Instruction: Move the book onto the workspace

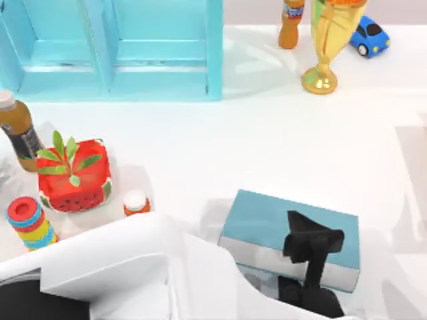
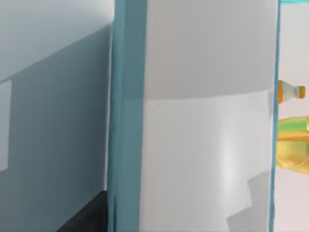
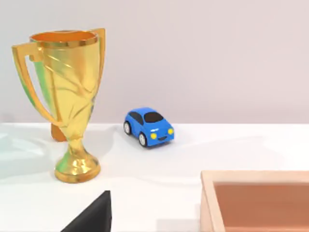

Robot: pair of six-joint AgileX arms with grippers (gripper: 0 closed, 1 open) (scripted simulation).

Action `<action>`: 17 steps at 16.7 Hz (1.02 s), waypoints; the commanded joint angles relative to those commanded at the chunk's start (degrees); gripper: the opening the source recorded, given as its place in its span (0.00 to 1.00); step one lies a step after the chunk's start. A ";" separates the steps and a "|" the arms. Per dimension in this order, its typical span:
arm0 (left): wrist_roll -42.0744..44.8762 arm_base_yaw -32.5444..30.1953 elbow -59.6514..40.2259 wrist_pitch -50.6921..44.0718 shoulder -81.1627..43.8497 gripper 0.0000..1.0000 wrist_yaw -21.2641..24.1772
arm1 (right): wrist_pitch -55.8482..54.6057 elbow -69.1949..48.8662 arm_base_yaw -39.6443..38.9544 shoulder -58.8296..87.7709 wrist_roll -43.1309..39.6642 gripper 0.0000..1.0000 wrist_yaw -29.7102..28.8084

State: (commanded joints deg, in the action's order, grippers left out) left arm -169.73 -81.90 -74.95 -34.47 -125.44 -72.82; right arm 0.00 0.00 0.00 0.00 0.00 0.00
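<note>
On the workspace (image 1: 267, 140), left hand (image 1: 312, 241) grips book (image 1: 267, 217)

The white tabletop (image 1: 267, 133) carried a blue book (image 1: 280, 223) near the front, a shelf unit (image 1: 113, 50) far left, a trophy (image 1: 323, 40) and toy car (image 1: 369, 37) far right, and a red basket (image 1: 73, 177) left.

A turquoise shelf unit (image 1: 113, 50) is standing at the far left of the white counter (image 1: 267, 140). A plain pale grey wall (image 3: 203, 53) is rising behind the counter's far edge, and soft shadows are lying across the surface.
</note>
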 joint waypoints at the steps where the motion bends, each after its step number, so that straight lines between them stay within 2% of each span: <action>1: -3.27 -0.88 -0.86 -3.69 -0.94 1.00 0.39 | 0.00 0.00 0.00 0.00 0.00 1.00 0.00; 11: -43.44 -13.08 -12.94 -47.76 -9.17 1.00 5.57 | 0.00 0.00 0.00 0.00 0.00 1.00 0.00; 14: -53.40 -16.73 -16.49 -57.30 -10.06 1.00 6.29 | 0.00 0.00 0.00 0.00 0.00 1.00 0.00; 17: -58.97 -18.97 -18.69 -62.56 -10.38 1.00 6.27 | 0.00 0.00 0.00 0.00 0.00 1.00 0.00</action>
State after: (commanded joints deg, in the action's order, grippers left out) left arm -228.70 -100.87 -93.64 -97.03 -135.82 -66.55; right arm 0.00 0.00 0.00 0.00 0.00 0.00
